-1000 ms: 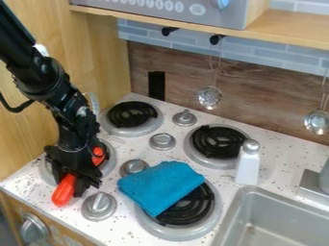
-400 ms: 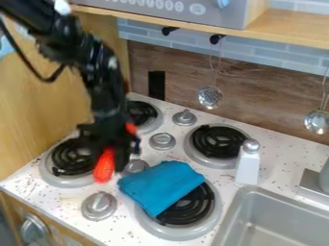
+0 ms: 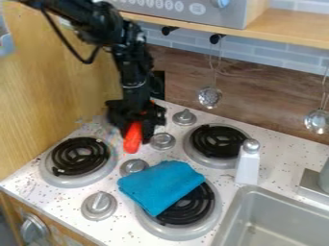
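The black gripper (image 3: 138,129) hangs over the back-left part of the stove, in front of the back-left burner, which it mostly hides. It is shut on an orange-red object (image 3: 133,138), whose rounded end points down toward the front; the rest of it is hidden behind the gripper. To the right of that object is a silver knob (image 3: 162,141). A folded blue cloth (image 3: 160,186) lies across the front-right burner (image 3: 190,206), covering its left part.
The front-left burner (image 3: 81,156) is uncovered. A white bottle-like shaker (image 3: 247,163) stands by the back-right burner (image 3: 218,142). The sink (image 3: 277,218) is at the lower right. Metal ladles (image 3: 210,97) hang at the back wall, under a wooden shelf (image 3: 283,26).
The gripper has moved from the front-left burner toward the back and right, carrying the orange-red object with it. The front-left burner is now uncovered. The cloth has stayed where it was.
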### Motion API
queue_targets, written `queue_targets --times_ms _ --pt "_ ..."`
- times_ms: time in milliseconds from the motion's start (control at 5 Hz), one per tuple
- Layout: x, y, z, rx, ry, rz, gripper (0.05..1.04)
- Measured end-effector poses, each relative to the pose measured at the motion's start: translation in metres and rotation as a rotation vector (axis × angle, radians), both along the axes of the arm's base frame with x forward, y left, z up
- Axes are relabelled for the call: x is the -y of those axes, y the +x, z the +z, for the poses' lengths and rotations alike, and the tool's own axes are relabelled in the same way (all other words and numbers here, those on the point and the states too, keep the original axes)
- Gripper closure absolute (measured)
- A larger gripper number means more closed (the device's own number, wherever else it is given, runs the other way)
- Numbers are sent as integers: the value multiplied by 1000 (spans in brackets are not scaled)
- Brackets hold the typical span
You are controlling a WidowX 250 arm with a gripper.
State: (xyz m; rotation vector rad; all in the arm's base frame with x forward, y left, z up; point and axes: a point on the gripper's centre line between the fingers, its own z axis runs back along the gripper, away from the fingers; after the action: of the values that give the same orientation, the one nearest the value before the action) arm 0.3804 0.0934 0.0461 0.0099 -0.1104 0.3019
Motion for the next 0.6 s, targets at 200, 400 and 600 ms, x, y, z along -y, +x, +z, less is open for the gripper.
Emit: queue_targets --times_ms 200,400,600 --pt "-1 23 -13 -14 -39 36 518" --pt "2 36 -19 -17 -45 65 518" --pt "20 44 -24 -22 -43 45 518"
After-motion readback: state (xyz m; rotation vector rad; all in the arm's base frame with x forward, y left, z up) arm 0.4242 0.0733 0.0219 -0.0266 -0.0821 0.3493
